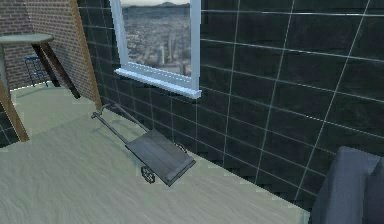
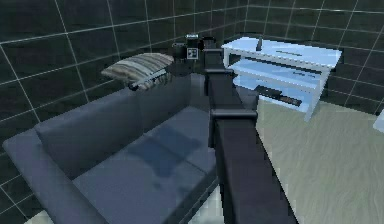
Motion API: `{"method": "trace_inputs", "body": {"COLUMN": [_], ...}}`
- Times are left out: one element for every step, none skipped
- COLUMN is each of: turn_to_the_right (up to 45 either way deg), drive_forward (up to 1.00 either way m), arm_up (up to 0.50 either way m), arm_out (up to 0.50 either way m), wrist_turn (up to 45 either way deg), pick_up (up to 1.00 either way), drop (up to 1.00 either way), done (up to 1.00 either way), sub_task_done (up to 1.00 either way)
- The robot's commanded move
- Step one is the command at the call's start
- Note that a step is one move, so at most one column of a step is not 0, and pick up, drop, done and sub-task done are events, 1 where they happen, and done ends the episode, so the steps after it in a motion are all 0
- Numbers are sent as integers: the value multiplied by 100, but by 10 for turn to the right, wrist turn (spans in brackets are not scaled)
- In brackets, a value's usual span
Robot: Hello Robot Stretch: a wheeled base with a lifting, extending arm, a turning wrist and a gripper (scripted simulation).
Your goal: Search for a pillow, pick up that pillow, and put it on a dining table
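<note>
A grey-and-white striped pillow (image 2: pixel 140 70) shows at the far end of a dark blue sofa (image 2: pixel 120 160) in the arm side view, about level with the top of the sofa's back. The dark arm bar rises over the sofa's seat to my gripper (image 2: pixel 177 51), which sits just right of the pillow against the black tiled wall. I cannot tell whether the gripper holds the pillow or whether the pillow rests on the sofa. A wooden table (image 1: pixel 30 42) with slanted legs stands at the forward view's upper left.
A white desk (image 2: pixel 280 58) with small items stands right of the sofa. In the forward view, a grey hand truck (image 1: pixel 155 152) lies on the floor below a window (image 1: pixel 155 35) in the black tiled wall. The sofa's corner (image 1: pixel 350 190) fills the lower right.
</note>
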Motion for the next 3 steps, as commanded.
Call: {"method": "trace_inputs", "body": {"turn_to_the_right": [0,0,0], "drive_forward": [0,0,0], "arm_up": [0,0,0], "arm_out": [0,0,-48], "wrist_turn": [-450,-330,0], "pick_up": [0,0,0], "drop": [0,0,0], "done": [0,0,0], "sub_task_done": [0,0,0]}}
